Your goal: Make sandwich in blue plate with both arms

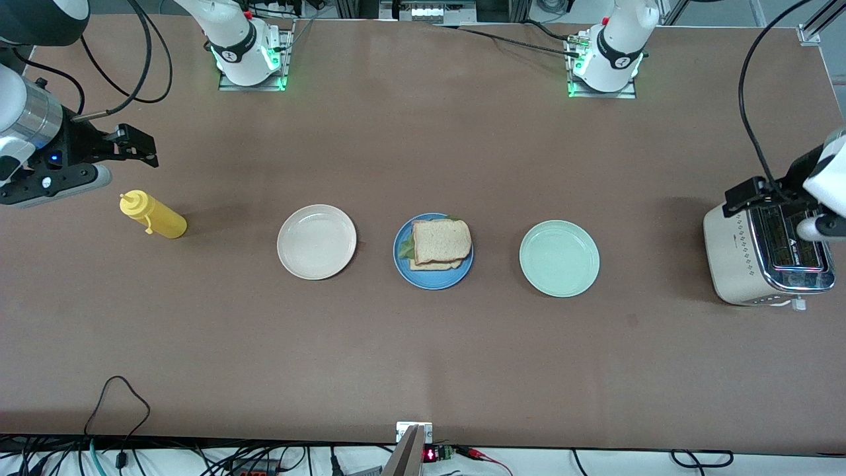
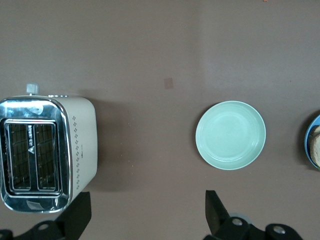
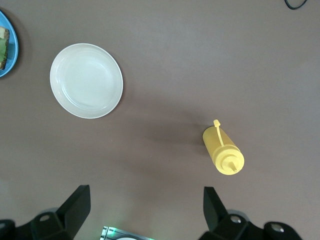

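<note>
The sandwich (image 1: 441, 243) sits assembled in the blue plate (image 1: 433, 281), mid-counter. The left end effector (image 2: 147, 212) over the toaster (image 1: 767, 254) and the right end effector (image 3: 146, 207) above the mustard bottle (image 1: 153, 215) are both spread, holding nothing. The offset top slice could slide off if nudged.

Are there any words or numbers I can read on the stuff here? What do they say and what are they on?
Nothing here can be read clearly.
Toaster: a small dark logo on its top, too small to read.
Arm bases: a round black mark on each, too blurred to read.
Small box at the table edge: red lit display, unreadable.
Yellow bottle, blue plate, cream plate, mint plate: no writing visible.
</note>
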Action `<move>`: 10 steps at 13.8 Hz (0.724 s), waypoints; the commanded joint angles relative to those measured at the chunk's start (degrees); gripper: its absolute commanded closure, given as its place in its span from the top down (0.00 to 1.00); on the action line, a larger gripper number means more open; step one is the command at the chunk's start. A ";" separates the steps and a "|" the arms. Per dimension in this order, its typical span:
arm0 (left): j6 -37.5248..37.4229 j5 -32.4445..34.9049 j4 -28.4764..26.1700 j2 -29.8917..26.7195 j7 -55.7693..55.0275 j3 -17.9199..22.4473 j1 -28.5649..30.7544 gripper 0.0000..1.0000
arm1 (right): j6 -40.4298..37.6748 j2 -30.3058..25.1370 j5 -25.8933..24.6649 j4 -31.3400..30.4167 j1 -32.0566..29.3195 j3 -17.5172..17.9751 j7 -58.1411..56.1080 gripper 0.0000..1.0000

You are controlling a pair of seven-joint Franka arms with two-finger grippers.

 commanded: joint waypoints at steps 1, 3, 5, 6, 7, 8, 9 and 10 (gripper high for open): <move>1.18 0.33 -7.67 -6.01 -1.01 0.29 -0.58 1.00 | -0.36 -1.14 -0.67 -0.49 -0.03 0.00 0.54 1.00; 2.93 0.33 -12.06 -9.35 -0.92 0.29 -0.58 1.00 | -0.01 -1.32 -0.76 -0.49 1.72 -1.58 0.37 1.00; 3.82 0.86 -15.24 -11.47 -0.49 0.29 -0.58 1.00 | 0.34 -1.32 -0.84 -0.58 2.17 -1.94 0.19 1.00; 3.56 0.86 -15.60 -11.74 -0.40 0.29 -0.32 1.00 | -0.35 -1.41 -1.19 -0.67 2.17 -1.94 0.45 1.00; 3.39 0.95 -15.86 -11.91 -0.31 0.29 -0.23 1.00 | -0.45 -1.50 -1.28 -0.67 2.17 -1.94 0.45 1.00; 3.30 0.95 -15.86 -12.17 -0.40 0.29 -0.23 1.00 | -0.62 -1.41 -1.28 -0.58 1.91 -1.85 0.54 1.00; 3.21 0.95 -16.21 -12.18 -0.40 0.29 -0.23 1.00 | -0.71 -1.41 -1.20 -0.58 1.64 -1.85 0.63 1.00; 3.21 0.95 -16.39 -12.35 -0.66 0.29 -0.23 1.00 | -0.71 -1.41 -1.28 -0.58 1.64 -1.85 0.63 1.00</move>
